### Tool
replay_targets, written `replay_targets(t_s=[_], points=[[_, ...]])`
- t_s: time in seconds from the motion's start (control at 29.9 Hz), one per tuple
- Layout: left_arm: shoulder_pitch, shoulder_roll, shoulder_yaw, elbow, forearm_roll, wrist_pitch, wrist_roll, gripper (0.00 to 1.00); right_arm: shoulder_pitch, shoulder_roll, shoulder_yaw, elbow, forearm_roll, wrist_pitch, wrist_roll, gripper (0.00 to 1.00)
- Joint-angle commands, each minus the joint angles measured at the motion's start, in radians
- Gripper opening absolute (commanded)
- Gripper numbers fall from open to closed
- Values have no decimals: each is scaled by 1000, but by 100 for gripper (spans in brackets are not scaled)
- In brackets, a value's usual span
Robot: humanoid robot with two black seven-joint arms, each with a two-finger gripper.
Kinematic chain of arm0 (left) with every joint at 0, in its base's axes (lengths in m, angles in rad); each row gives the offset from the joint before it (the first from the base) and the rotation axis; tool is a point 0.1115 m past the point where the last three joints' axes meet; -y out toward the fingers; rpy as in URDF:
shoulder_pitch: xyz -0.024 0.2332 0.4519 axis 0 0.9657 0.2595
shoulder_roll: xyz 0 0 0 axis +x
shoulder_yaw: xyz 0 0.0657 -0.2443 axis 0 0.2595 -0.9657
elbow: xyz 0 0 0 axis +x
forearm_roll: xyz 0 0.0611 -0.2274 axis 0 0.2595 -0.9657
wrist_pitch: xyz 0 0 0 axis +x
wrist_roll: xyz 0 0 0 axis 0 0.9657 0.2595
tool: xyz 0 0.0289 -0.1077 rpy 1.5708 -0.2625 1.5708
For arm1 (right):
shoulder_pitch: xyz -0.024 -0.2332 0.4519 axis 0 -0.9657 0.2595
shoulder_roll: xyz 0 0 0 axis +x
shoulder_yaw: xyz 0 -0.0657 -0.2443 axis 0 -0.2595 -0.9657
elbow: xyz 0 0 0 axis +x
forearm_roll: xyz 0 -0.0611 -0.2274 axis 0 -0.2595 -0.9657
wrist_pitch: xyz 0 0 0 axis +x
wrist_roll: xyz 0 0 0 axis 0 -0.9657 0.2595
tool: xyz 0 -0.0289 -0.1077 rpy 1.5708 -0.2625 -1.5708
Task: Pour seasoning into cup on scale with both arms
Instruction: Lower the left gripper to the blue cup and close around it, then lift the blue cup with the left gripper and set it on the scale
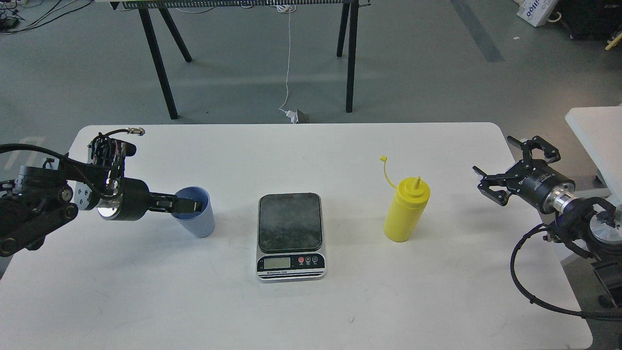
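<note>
The light blue cup [198, 221] stands on the white table [311, 311] left of the scale. My left gripper [190, 206] reaches in from the left at the cup's rim; its fingers overlap side-on, so I cannot tell their grip. The silver scale [290, 236] with its dark weighing plate lies at the table's middle, nothing on it. The yellow squeeze bottle [405, 212] stands upright right of the scale, its tethered cap hanging off to the upper left. My right gripper [505, 166] is open and empty, well to the right of the bottle.
A second white surface [597, 131] juts in at the right edge beside my right arm. Black cable loops [525, 287] hang from the right arm over the table's right edge. Black trestle legs [160, 63] stand on the floor beyond the table.
</note>
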Motion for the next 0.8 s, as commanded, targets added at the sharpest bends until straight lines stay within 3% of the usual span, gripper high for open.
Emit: replay_targets(t_s=[0.0, 0.07, 0.2, 0.3, 0.37, 0.63, 0.77], points=[[4, -1, 0, 2, 5, 0, -1, 70, -2, 0, 0, 0, 0, 0, 0, 99], [7, -1, 0, 2, 6, 0, -1, 63, -3, -3, 0, 0, 2, 0, 0, 99], [7, -15, 0, 4, 40, 0, -1, 30, -8, -5, 0, 0, 2, 0, 0, 99], [7, -21, 0, 5, 43, 0, -2, 25, -8, -6, 0, 0, 2, 0, 0, 99], [7, -22, -1, 5, 43, 0, -2, 7, -8, -8, 0, 0, 2, 0, 0, 99], [1, -15, -1, 7, 43, 0, -4, 0, -14, -9, 1, 0, 3, 0, 0, 99], [-18, -15, -4, 7, 45, 0, -43, 0, -15, -9, 1, 0, 3, 0, 0, 99]])
